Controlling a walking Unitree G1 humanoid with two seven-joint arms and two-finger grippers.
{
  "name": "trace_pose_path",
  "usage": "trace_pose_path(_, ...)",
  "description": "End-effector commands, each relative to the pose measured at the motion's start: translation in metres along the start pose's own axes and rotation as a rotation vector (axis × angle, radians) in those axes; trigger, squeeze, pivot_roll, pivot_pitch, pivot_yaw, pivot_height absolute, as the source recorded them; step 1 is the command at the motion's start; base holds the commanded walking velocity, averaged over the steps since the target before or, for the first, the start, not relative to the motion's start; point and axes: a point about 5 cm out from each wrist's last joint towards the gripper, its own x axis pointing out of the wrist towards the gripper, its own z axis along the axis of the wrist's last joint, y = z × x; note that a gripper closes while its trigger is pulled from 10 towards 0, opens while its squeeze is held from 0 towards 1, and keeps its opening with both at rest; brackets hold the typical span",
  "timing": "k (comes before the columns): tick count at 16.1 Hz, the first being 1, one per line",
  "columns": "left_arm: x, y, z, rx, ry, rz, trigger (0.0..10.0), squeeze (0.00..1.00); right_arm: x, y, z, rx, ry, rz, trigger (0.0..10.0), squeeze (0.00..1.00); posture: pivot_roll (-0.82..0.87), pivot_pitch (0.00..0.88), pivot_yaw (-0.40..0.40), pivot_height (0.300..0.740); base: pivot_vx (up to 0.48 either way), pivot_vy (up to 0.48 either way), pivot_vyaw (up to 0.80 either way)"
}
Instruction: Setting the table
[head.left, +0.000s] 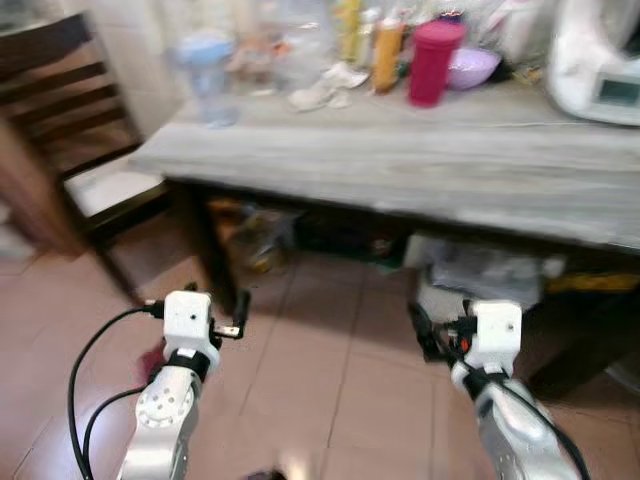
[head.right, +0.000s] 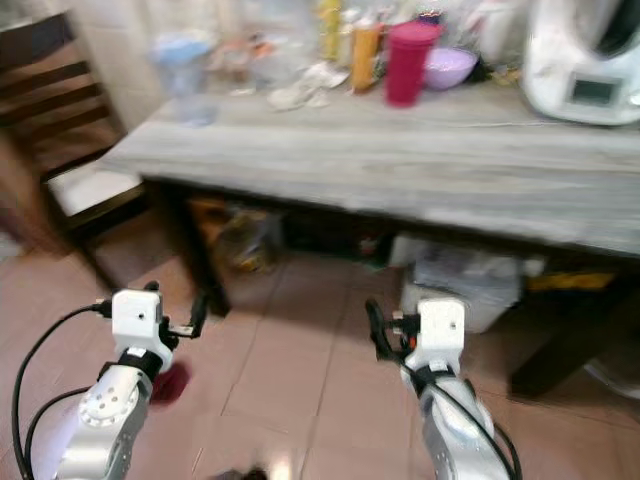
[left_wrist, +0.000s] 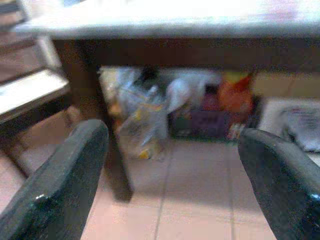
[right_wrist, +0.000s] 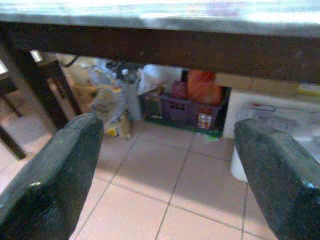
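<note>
I stand in front of a grey wooden table (head.left: 400, 165) with both arms held over the tiled floor, at about tabletop height. My left gripper (head.left: 238, 312) is open near the table's left leg, with nothing between its fingers (left_wrist: 65, 175). At the right, my right gripper (head.left: 425, 330) is open too and empty, its fingers (right_wrist: 60, 170) pointing under the table. At the back of the tabletop stand a magenta cup (head.left: 434, 62), a purple bowl (head.left: 472, 66), an orange bottle (head.left: 387, 52) and a blue-lidded jar (head.left: 205, 75). The picture is blurred.
A white kitchen appliance (head.left: 598, 60) occupies the table's back right corner. A dark wooden chair (head.left: 75, 140) stands at the left. Bags and boxes (right_wrist: 185, 100) are stored under the table. A white bin (head.left: 480, 275) sits beneath its right part.
</note>
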Motion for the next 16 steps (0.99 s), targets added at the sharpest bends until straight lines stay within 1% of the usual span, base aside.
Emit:
trace_pose_path(1,0.0,0.002,0.0,0.011,0.007,-0.006,10.0,0.0,-0.002,-0.005,-0.002,0.004,0.009,-0.02,10.0,0.0,-0.22,0.072,0.039,0.74,-0.315,0.0,0.0)
trace_pose_path(3,0.0,0.002,0.0,0.012,0.007,-0.007,10.0,0.0,-0.002,-0.006,-0.001,0.001,0.003,-0.021,10.0,0.0,-0.22,0.07,0.041,0.74,-0.319,0.0,0.0)
trace_pose_path(5,0.001,0.0,0.003,0.002,-0.018,-0.041,10.0,0.0,0.0,-0.009,0.004,-0.013,-0.018,-0.046,10.0,0.0,-0.22,0.07,0.048,0.74,0.0,0.0,0.0)
trace_pose_path(6,0.0,-0.006,0.009,-0.031,-0.048,-0.084,10.0,0.0,0.0,-0.011,0.007,-0.007,-0.037,-0.058,10.0,0.0,-0.22,0.07,0.048,0.74,0.0,0.0,0.0)
trace_pose_path(8,0.001,-0.01,0.016,-0.038,-0.075,-0.112,10.0,0.0,-0.001,-0.01,0.011,-0.003,-0.051,-0.053,10.0,0.0,-0.23,0.074,0.053,0.74,0.0,0.0,0.0)
trace_pose_path(9,0.003,-0.011,0.023,-0.035,-0.101,-0.12,10.0,0.0,-0.002,-0.008,0.015,-0.042,-0.07,-0.04,10.0,0.0,-0.23,0.076,0.051,0.74,0.0,0.0,0.0)
trace_pose_path(10,0.005,-0.012,0.03,-0.063,-0.12,-0.134,10.0,0.0,-0.002,-0.006,0.019,-0.052,-0.086,-0.035,10.0,0.0,-0.23,0.077,0.051,0.74,0.0,0.0,0.0)
trace_pose_path(11,0.008,-0.012,0.035,-0.07,-0.133,-0.139,10.0,0.0,-0.001,-0.006,0.021,-0.054,-0.095,-0.034,10.0,0.0,-0.23,0.079,0.052,0.74,0.0,0.0,0.0)
trace_pose_path(16,0.009,-0.013,0.037,-0.078,-0.129,-0.157,10.0,0.0,0.0,-0.006,0.022,-0.053,-0.094,-0.047,10.0,0.0,-0.23,0.085,0.064,0.74,0.0,-0.348,0.0)
